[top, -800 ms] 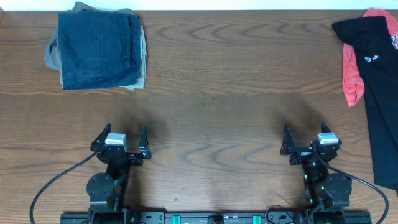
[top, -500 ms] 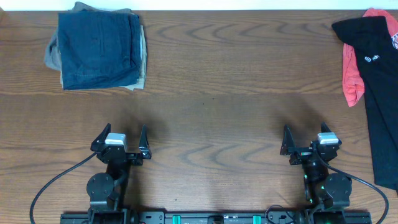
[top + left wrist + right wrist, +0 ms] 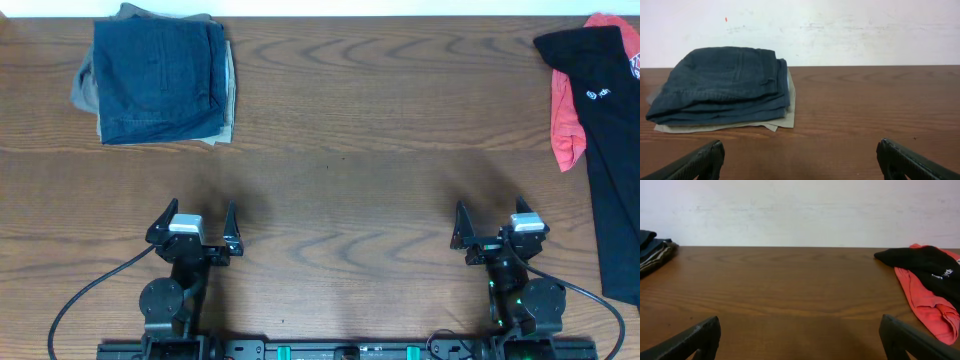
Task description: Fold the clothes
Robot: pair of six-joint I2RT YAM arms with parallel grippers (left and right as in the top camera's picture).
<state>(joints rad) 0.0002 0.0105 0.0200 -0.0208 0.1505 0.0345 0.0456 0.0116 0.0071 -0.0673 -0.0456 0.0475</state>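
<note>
Brown table (image 3: 340, 120) holds the black garment (image 3: 610, 150) at its right edge; left gripper (image 3: 198, 210) and right gripper (image 3: 490, 212) sit spread, empty. Best pinch a hem, avoiding the red shirt (image 3: 565, 120).

No legible text, even on clothes (image 3: 920, 260)

One wooden table (image 3: 380, 110) carries three lots of cloth: one black garment (image 3: 612, 150) and one coral-red shirt (image 3: 566, 120) at upper right, and one folded denim-and-tan pile (image 3: 160, 75) at upper left. There are two grippers at the bottom: left gripper (image 3: 202, 212) and right gripper (image 3: 490, 212).
</note>
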